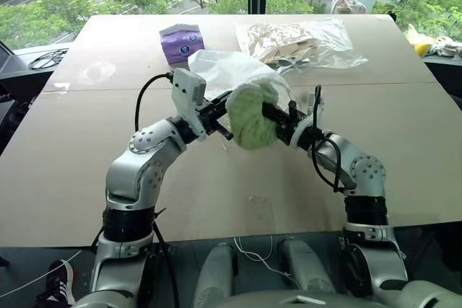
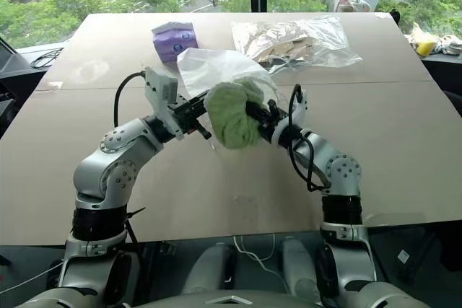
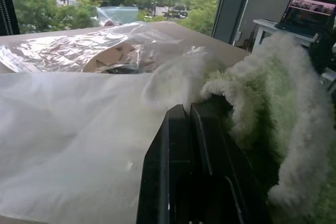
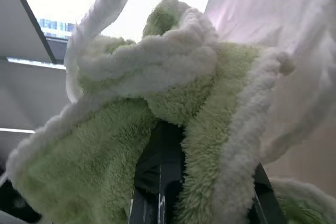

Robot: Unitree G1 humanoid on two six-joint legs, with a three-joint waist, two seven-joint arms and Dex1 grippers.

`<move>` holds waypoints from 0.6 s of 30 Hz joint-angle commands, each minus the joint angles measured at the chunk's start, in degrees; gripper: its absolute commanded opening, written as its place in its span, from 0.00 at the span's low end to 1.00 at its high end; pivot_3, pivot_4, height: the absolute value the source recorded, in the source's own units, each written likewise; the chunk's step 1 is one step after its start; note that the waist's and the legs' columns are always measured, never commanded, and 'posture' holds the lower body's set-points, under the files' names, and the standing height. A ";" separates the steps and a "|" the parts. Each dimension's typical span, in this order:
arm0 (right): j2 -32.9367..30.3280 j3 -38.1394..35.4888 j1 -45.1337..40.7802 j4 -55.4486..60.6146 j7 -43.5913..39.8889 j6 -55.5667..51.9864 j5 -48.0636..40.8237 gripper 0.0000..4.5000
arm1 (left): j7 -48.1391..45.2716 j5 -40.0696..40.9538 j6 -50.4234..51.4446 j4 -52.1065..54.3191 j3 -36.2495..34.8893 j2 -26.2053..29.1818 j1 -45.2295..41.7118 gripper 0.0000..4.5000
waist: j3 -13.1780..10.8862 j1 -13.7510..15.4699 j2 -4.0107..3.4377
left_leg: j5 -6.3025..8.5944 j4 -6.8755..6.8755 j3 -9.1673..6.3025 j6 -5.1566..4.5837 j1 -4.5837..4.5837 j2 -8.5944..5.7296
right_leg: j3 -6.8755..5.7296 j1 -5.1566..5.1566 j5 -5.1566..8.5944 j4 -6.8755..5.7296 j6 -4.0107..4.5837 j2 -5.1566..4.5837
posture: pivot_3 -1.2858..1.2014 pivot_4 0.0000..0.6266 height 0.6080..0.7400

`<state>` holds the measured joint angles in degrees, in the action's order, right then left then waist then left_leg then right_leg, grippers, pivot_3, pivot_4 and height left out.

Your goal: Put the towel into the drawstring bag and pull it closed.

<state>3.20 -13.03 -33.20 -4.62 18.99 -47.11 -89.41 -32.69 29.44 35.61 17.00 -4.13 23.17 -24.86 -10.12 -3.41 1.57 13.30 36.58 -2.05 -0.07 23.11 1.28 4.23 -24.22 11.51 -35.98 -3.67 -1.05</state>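
Stuffing the towel (image 1: 253, 115) toward the drawstring bag (image 1: 224, 68) mouth.
Towel is clamped by right gripper (image 1: 273, 115); bag, pinched by left gripper (image 1: 221, 110), lies just beyond it.

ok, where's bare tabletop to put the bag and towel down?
Free: the near half of the table below both grippers, plus the left side beside the purple tissue pack. Crowded: far centre-right, where the clear plastic bag sits behind the drawstring bag and towel.

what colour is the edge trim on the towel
Pale, off-white trim on the light green towel; it shows best in the right wrist view.
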 commanded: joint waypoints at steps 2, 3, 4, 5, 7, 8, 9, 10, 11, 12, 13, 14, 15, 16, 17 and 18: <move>3.18 -4.47 -4.56 -0.69 3.95 5.58 -4.11 0.00 | -1.36 1.49 -0.41 3.31 0.96 -0.11 0.54 0.01 | 0.00 -0.03 -0.01 | 0.00 0.00 0.00 0.00 0.01 0.00 | 0.00 0.00 0.00 0.00 0.00 0.00 | 0.52 0.24 1.00; 3.90 -4.12 -4.95 -0.49 4.32 5.33 -4.41 0.00 | -1.50 1.57 -0.26 3.53 1.20 -0.19 0.68 0.01 | 0.00 -0.04 -0.01 | 0.00 0.00 0.00 0.00 0.01 0.00 | 0.00 0.00 0.00 0.01 0.00 0.00 | 0.52 0.24 1.00; 4.24 -3.18 -5.04 0.07 4.26 4.13 -4.62 0.00 | -1.61 1.55 -0.18 3.69 1.40 -0.22 0.80 0.01 | 0.00 -0.06 -0.01 | 0.00 0.00 0.00 0.00 0.01 0.00 | 0.00 0.00 0.00 0.01 0.00 0.00 | 0.52 0.24 1.00; 3.68 0.12 -4.60 2.03 3.18 0.52 -4.06 0.00 | -1.57 1.56 -0.08 3.90 1.55 -0.36 0.96 0.01 | -0.01 -0.10 -0.01 | 0.00 -0.01 0.00 0.00 0.02 0.00 | 0.00 0.00 0.00 0.01 0.00 0.00 | 0.52 0.24 1.00; 3.01 5.57 -3.40 4.88 2.22 -5.01 -2.95 0.00 | -1.79 1.71 0.17 4.23 1.83 -0.42 1.12 0.01 | -0.03 -0.38 -0.06 | 0.00 -0.01 0.01 0.00 0.06 0.00 | 0.00 -0.03 0.00 0.01 0.01 -0.01 | 0.52 0.24 1.00; 3.28 6.29 -3.05 4.71 2.62 -5.28 -2.37 0.00 | -1.86 1.70 0.19 4.34 1.93 -0.43 1.12 0.01 | -0.02 -0.42 -0.07 | 0.00 -0.01 0.00 0.00 0.11 0.00 | 0.00 -0.09 0.00 0.01 0.01 -0.01 | 0.52 0.24 1.00; 3.64 5.56 -3.00 3.23 3.44 -3.61 -0.76 0.00 | -1.94 1.64 0.14 4.40 2.03 -0.40 1.08 0.01 | -0.02 -0.38 -0.07 | 0.00 0.00 -0.02 0.00 0.18 0.00 | -0.01 -0.16 -0.01 -0.03 0.02 -0.01 | 0.52 0.24 1.00; 3.03 5.37 -2.80 2.05 3.09 -3.23 1.09 0.00 | -2.08 1.57 0.08 4.45 2.11 -0.34 1.04 0.01 | -0.02 -0.35 -0.07 | 0.00 0.02 -0.05 0.00 0.24 0.00 | -0.03 -0.21 -0.01 -0.05 0.02 -0.01 | 0.52 0.24 1.00; 1.39 6.38 -2.51 1.90 1.18 -4.83 2.92 0.00 | -2.16 1.53 0.07 4.51 2.21 -0.29 0.98 0.01 | -0.01 -0.28 -0.08 | 0.00 0.07 -0.06 0.00 0.31 0.00 | -0.04 -0.29 -0.02 -0.09 0.03 -0.01 | 0.52 0.24 1.00; -2.29 10.29 -1.84 3.91 -3.55 -9.18 5.85 0.00 | -2.24 1.55 0.14 4.64 2.29 -0.20 0.97 0.01 | -0.01 -0.20 -0.09 | 0.00 0.20 -0.08 -0.01 0.46 0.00 | -0.07 -0.41 -0.02 -0.17 0.02 -0.01 | 0.52 0.24 1.00; -4.48 12.59 -0.88 5.10 -6.45 -12.79 6.62 0.00 | -2.33 1.72 0.33 4.94 2.41 -0.13 1.07 0.01 | -0.01 -0.04 -0.09 | 0.00 0.31 -0.09 0.00 0.58 -0.01 | -0.07 -0.51 -0.02 -0.23 0.02 -0.01 | 0.52 0.24 1.00; -4.97 12.54 -0.72 4.63 -7.36 -12.64 7.68 0.00 | -2.60 2.03 0.57 5.29 2.59 -0.01 1.21 0.01 | -0.01 0.00 -0.09 | 0.00 0.41 -0.08 0.00 0.68 -0.03 | -0.07 -0.56 -0.02 -0.25 0.02 -0.03 | 0.52 0.24 1.00; -4.13 10.09 -1.84 1.63 -5.74 -8.58 9.65 0.00 | -3.10 2.45 0.77 5.76 2.80 0.22 1.49 0.01 | -0.01 -0.04 -0.09 | 0.00 0.46 -0.07 -0.01 0.68 -0.04 | -0.07 -0.55 -0.02 -0.26 0.02 -0.05 | 0.52 0.24 1.00; -2.97 7.21 -3.14 -1.57 -3.86 -4.10 11.46 0.00 | -3.59 2.80 0.88 6.11 2.92 0.44 1.73 0.01 | -0.01 -0.31 -0.09 | 0.00 0.48 -0.06 -0.01 0.69 -0.04 | -0.06 -0.55 -0.02 -0.26 0.02 -0.05 | 0.52 0.24 1.00; -4.22 6.59 -4.20 -3.05 -6.10 -4.34 12.68 0.00 | -4.09 3.30 1.12 6.64 2.95 0.79 2.09 0.01 | -0.03 -0.43 -0.11 | 0.00 0.51 -0.01 0.00 0.65 -0.03 | -0.02 -0.57 -0.03 -0.33 0.01 -0.04 | 0.52 0.24 1.00; -5.91 7.60 -4.42 -2.54 -9.47 -7.17 13.06 0.00 | -4.49 3.73 1.35 7.07 2.95 1.09 2.35 0.01 | -0.04 -0.38 -0.14 | 0.00 0.54 -0.02 -0.01 0.64 -0.03 | -0.02 -0.59 -0.03 -0.42 0.01 -0.01 | 0.52 0.24 1.00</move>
<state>-1.07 -4.20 -35.79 -8.66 13.20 -53.67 -76.68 -36.14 31.70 37.11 20.91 -0.96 23.47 -22.81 -10.17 -3.79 1.44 13.30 37.18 -2.09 -0.08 23.77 1.25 4.21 -24.82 11.49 -36.48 -3.66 -1.05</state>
